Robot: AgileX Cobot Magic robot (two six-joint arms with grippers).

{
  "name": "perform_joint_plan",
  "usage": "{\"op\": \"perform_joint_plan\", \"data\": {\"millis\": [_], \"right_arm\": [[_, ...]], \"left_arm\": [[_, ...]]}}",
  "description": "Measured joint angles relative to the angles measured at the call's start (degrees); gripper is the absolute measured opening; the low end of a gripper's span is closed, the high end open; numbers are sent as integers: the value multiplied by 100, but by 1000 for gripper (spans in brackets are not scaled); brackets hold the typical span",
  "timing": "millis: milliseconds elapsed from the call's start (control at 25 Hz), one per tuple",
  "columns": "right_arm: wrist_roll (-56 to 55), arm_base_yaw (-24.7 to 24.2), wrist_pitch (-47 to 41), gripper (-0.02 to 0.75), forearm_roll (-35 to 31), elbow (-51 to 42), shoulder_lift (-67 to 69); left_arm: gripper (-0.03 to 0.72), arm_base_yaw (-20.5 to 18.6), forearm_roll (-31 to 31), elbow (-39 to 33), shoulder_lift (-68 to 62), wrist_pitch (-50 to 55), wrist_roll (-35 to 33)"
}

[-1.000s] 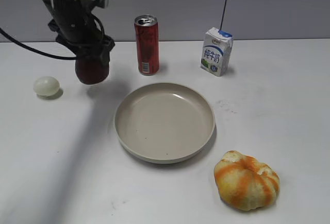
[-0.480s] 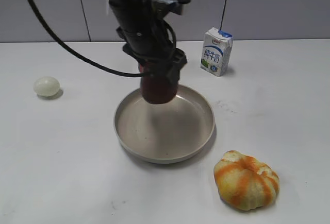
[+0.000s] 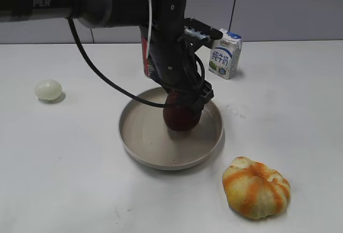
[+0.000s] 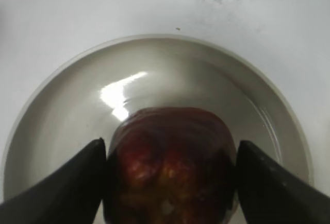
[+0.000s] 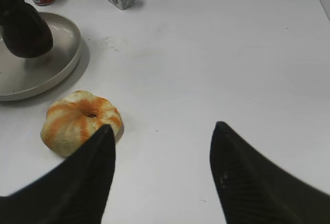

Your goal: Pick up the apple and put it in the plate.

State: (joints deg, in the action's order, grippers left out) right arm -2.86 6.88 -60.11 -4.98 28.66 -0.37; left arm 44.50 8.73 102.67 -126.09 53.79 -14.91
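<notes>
The dark maroon apple (image 3: 181, 117) is held by my left gripper (image 3: 185, 104) low inside the beige plate (image 3: 140, 139), at or just above its floor. In the left wrist view both black fingers press the apple's (image 4: 170, 167) sides, with the plate (image 4: 62, 110) right beneath. The right wrist view shows the apple (image 5: 26, 36) over the plate (image 5: 64, 62) at far left. My right gripper (image 5: 162, 131) is open and empty above bare table; it is out of the exterior view.
An orange-and-white pumpkin-like lump (image 3: 256, 187) lies front right of the plate, also in the right wrist view (image 5: 80, 121). A red can (image 3: 146, 56) stands partly hidden behind the left arm. A milk carton (image 3: 224, 53) stands at the back. A pale egg-like ball (image 3: 48, 89) lies far left.
My left gripper carried the apple from the left of the table rightwards over the plate and lowered it into the plate. Other objects stayed put.
</notes>
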Motion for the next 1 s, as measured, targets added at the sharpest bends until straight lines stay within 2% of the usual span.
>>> {"op": "perform_joint_plan", "data": {"millis": [80,160,240,480,600,760,1000], "right_arm": [[0,0,0,445,0,0,0],[0,0,0,445,0,0,0],[0,0,0,445,0,0,0],[0,0,0,445,0,0,0],[0,0,0,445,0,0,0],[0,0,0,445,0,0,0],[0,0,0,445,0,0,0]], "left_arm": [[584,0,2,0,-45,77,0],[647,0,7,0,-50,110,0],[672,-11,17,0,-50,157,0],[680,-190,59,0,173,304,0],[678,-444,72,0,550,330,0],[662,-1090,67,0,1065,567,0],[631,-2561,-101,6,1229,1476,213]]}}
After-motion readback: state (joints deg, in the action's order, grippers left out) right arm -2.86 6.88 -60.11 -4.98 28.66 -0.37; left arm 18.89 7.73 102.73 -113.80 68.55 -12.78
